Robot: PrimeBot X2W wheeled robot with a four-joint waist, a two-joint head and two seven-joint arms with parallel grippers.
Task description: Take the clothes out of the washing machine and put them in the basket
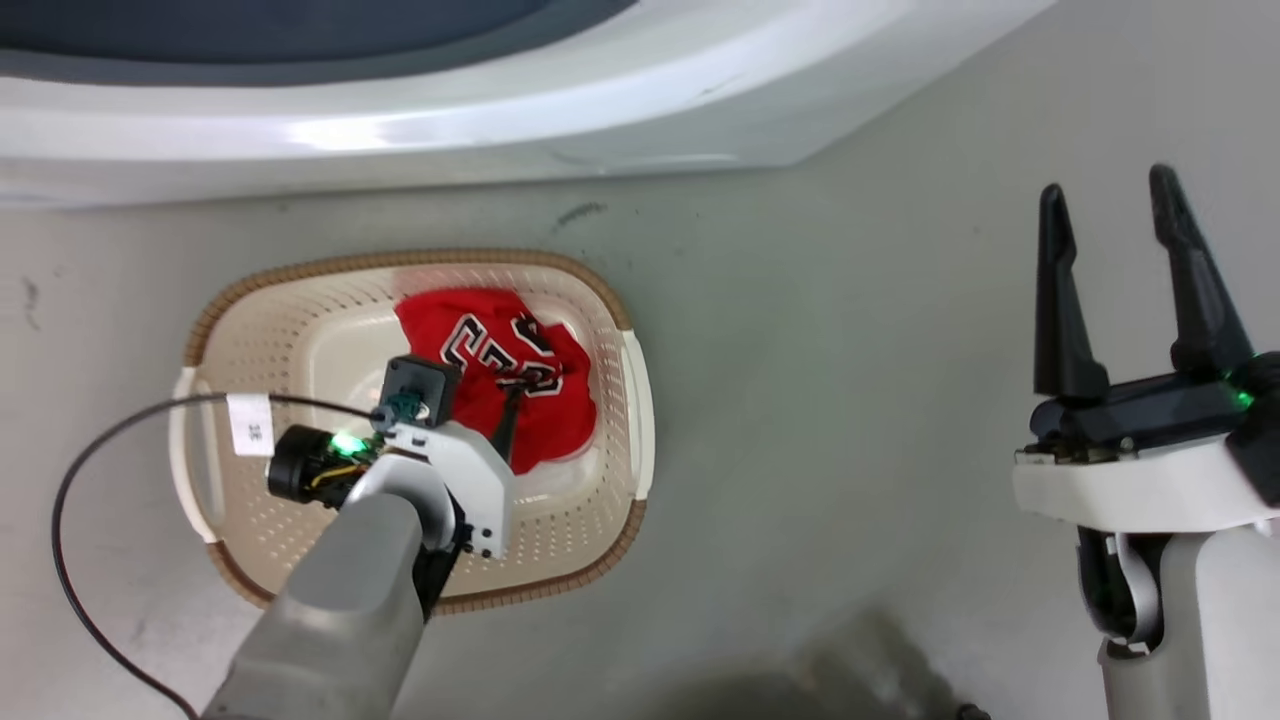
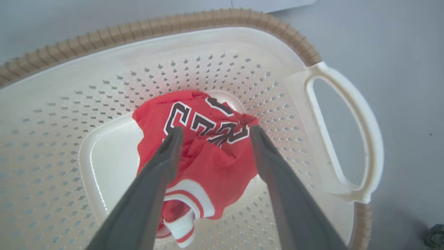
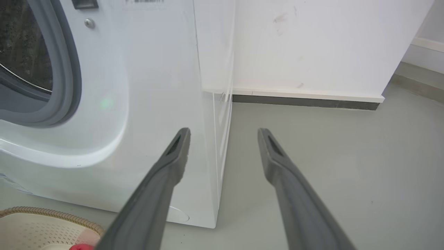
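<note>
The left gripper [image 1: 510,405] hangs over the red jersey [image 1: 560,420] in the basket [image 1: 600,290]; the right gripper [image 1: 1106,200] hovers off aside, fingers spread, above the floor [image 1: 850,400].

1. Setting: a laundry corner, domestic in look. Whether it is a home or a test room cannot be told.
2. Washing machine [image 3: 138,104]: a white front-loader standing on the floor. Its round porthole is ringed by a grey gasket [image 3: 71,69], with the dark drum [image 3: 20,45] behind.
3. Basket [image 1: 290,340]: an oval cream plastic laundry basket with perforated sides and a brown woven-look rim, set on the floor just before the machine. A red jersey [image 1: 570,410] with black-and-white numerals lies inside.
4. Floor [image 3: 329,156]: smooth, pale grey, scuffed in places.
5. Wall [image 3: 312,45]: plain white and faintly marked. A white skirting board [image 3: 305,94] runs over a dark strip beside the machine.
</note>
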